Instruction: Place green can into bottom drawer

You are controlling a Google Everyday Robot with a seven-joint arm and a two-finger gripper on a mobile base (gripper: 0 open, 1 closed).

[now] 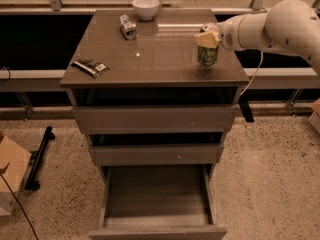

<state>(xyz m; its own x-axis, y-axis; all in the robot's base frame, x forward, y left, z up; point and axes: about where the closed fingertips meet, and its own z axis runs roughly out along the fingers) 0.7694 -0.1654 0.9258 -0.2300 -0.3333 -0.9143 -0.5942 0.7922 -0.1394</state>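
The green can [207,54] stands upright near the right edge of the cabinet top [155,59]. My gripper [207,36] reaches in from the right and sits at the can's upper part, its pale fingers [206,39] closed around the sides. The white arm [280,26] stretches out to the right. The bottom drawer [157,204] is pulled out wide at the foot of the cabinet and looks empty inside.
A white bowl [146,7] and a small silver-grey can [128,27] lying on its side are at the back of the top. A dark snack packet [90,66] lies near the left edge. The two upper drawers [155,119] are slightly open. A cardboard box [10,176] stands on the floor at left.
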